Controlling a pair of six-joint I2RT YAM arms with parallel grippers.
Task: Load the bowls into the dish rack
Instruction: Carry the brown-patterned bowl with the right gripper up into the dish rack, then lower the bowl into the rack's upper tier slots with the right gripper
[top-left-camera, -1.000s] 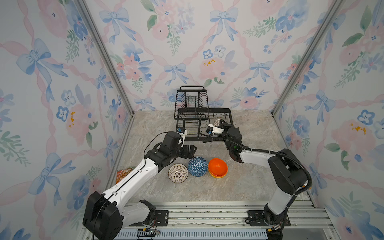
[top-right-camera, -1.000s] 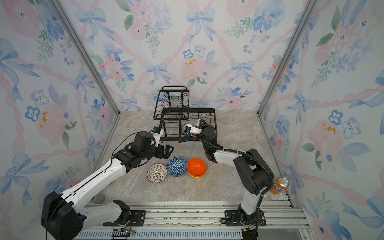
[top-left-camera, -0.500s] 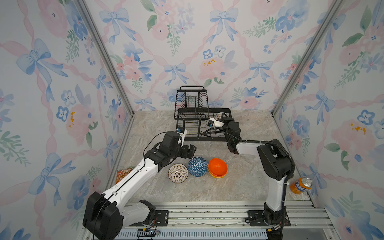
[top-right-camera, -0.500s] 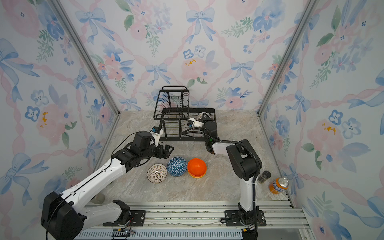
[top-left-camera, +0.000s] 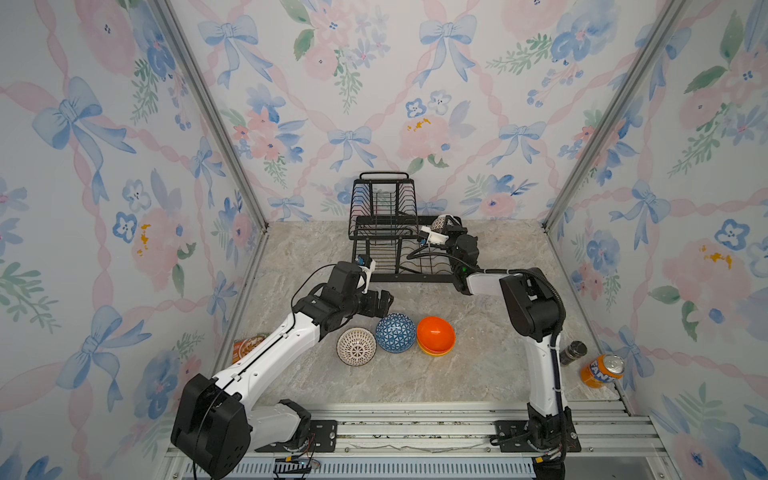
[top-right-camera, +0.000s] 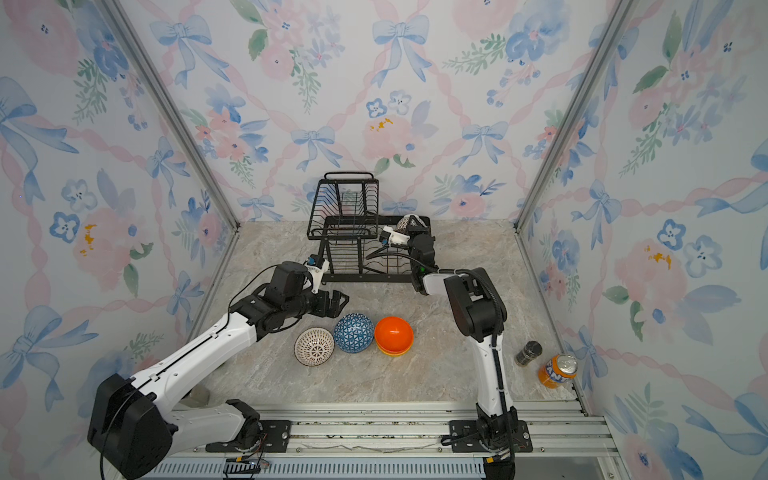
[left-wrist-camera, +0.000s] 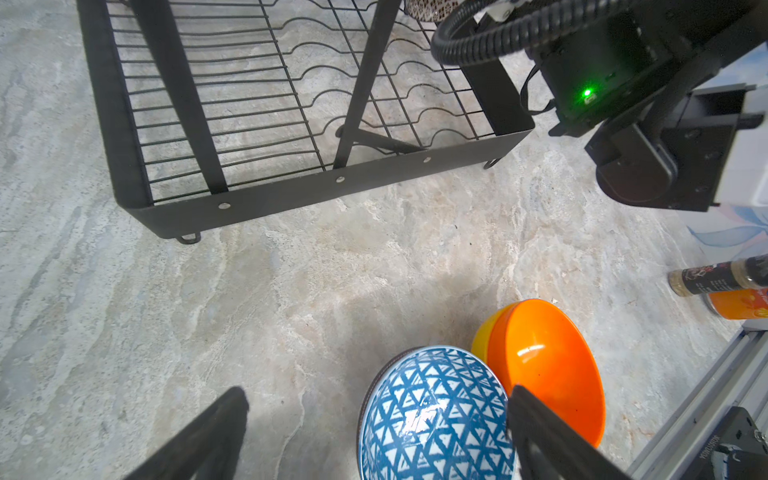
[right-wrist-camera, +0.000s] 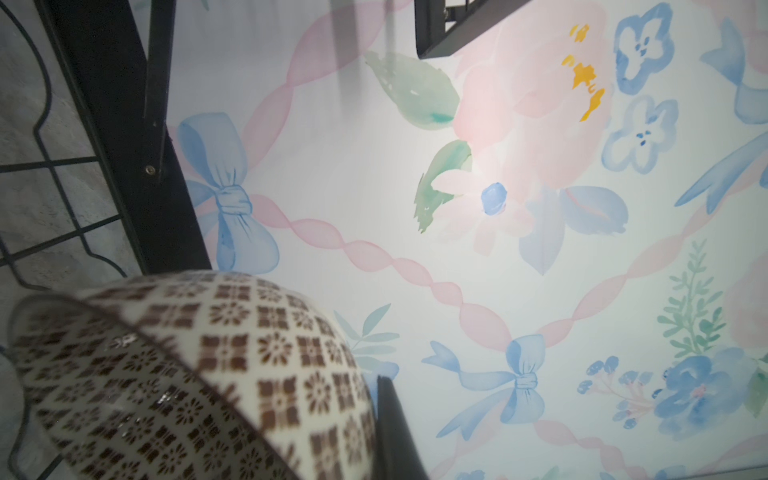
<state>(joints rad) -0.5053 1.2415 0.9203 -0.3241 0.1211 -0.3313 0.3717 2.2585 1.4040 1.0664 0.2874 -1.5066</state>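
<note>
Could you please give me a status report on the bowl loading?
Left claw open, near blue bowl. Right claw shut on mosaic bowl, over dish rack far corner. Lattice bowl, orange bowl on table. Nothing seen blocking rack.

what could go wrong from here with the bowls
1. The right end effector grips the brown mosaic bowl over the far corner of the dish rack; it may slip or land crooked.
2. The open left end effector hangs by the blue bowl, crowded by the lattice bowl and orange bowl; a finger could knock them.
</note>
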